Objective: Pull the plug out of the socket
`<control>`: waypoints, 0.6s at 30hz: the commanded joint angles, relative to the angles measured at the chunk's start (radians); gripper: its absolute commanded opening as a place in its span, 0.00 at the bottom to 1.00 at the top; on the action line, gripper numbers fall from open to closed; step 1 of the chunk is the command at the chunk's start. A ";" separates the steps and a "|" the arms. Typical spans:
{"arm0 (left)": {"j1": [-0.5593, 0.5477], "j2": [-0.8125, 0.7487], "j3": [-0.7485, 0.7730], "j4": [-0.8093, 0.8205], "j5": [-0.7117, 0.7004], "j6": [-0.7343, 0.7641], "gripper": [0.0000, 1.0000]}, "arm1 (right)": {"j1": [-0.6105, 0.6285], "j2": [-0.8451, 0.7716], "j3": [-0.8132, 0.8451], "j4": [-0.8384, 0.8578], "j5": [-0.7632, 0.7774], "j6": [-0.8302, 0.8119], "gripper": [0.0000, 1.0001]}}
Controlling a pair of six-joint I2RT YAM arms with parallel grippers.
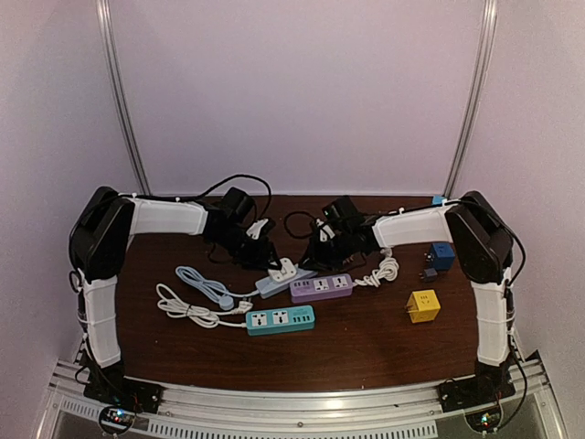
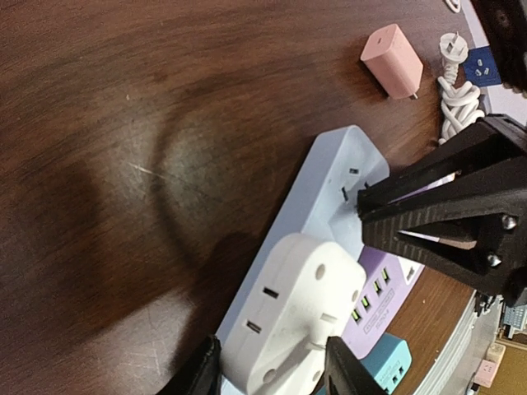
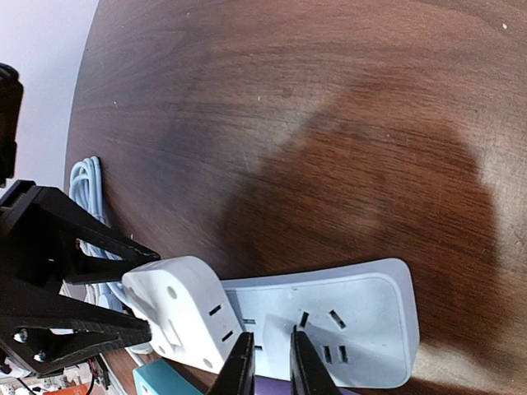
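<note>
The left gripper (image 2: 272, 370) clamps the white plug (image 2: 292, 317), seated in the pale blue socket strip (image 2: 333, 185) at mid-table. The right gripper (image 3: 268, 366) stands nearly closed over the strip, grip undeterminable. Farther off lies a pink adapter (image 2: 393, 60).

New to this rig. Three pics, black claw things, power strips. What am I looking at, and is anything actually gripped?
Two robot arms are bolted at the near edge of a wooden table. The wide picture is from a fixed camera above and behind them; the other two come from a camera on each wrist.

On the table lie a pale blue power strip carrying a white adapter plug, a purple strip, a teal strip, a yellow cube and a pink charger.

The left gripper has a finger on either side of the adapter plug and looks closed on it. The right gripper is at the pale blue strip's right end, fingers narrow; a firm pinch isn't clear.
</note>
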 commanded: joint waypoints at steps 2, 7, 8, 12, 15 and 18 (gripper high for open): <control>0.000 -0.053 -0.011 0.074 0.049 -0.022 0.40 | 0.004 0.018 -0.024 0.028 -0.008 0.010 0.16; -0.002 -0.073 -0.024 0.091 0.067 -0.028 0.37 | 0.004 0.022 -0.024 0.028 -0.001 0.010 0.16; -0.002 -0.077 -0.027 0.094 0.071 -0.029 0.36 | 0.003 0.025 -0.022 0.028 -0.002 0.009 0.16; -0.010 -0.089 -0.040 0.119 0.096 -0.024 0.35 | 0.003 0.035 -0.012 0.022 -0.004 0.010 0.15; -0.019 -0.094 -0.051 0.140 0.113 -0.024 0.34 | 0.002 0.039 -0.006 0.021 -0.003 0.010 0.15; -0.023 -0.091 -0.054 0.145 0.116 -0.022 0.34 | 0.001 0.042 -0.002 0.017 -0.001 0.008 0.15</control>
